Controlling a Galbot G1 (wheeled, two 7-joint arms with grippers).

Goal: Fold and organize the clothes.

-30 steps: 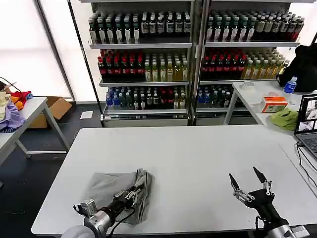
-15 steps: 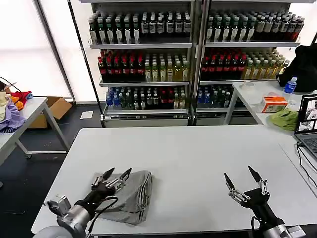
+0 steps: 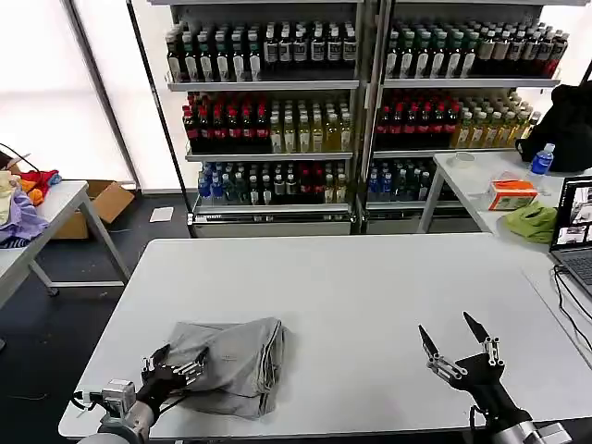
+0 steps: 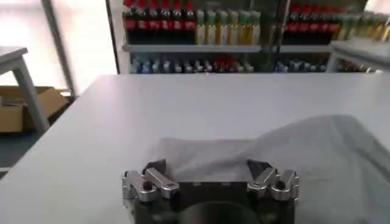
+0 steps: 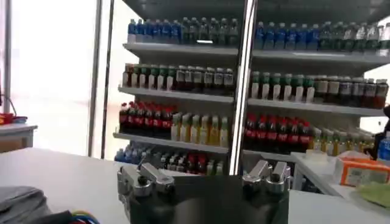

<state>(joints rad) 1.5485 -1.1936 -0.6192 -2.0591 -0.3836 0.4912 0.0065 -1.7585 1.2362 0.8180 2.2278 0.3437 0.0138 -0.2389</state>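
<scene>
The clothes [image 3: 233, 359] are a light grey bundle, folded and lying flat at the front left of the white table [image 3: 351, 287]. My left gripper [image 3: 174, 368] is open at the bundle's near-left edge, low over the table. In the left wrist view the grey cloth [image 4: 304, 158] spreads just beyond the left gripper [image 4: 206, 165], with nothing between the jaws. My right gripper [image 3: 445, 324] stands open above the front right of the table, far from the cloth, fingers pointing forward. In the right wrist view the right gripper [image 5: 201, 171] holds nothing, and an edge of the clothes [image 5: 18, 204] shows.
Shelves of drink bottles [image 3: 277, 120] stand behind the table. A side table at the right carries a laptop [image 3: 573, 236], a green cloth [image 3: 533, 222] and an orange box [image 3: 511, 194]. Another table with coloured garments [image 3: 18, 208] is at the left.
My left gripper stayed open and drew back toward the front-left edge. The cloth settled flat. My right gripper shifted slightly to the left.
</scene>
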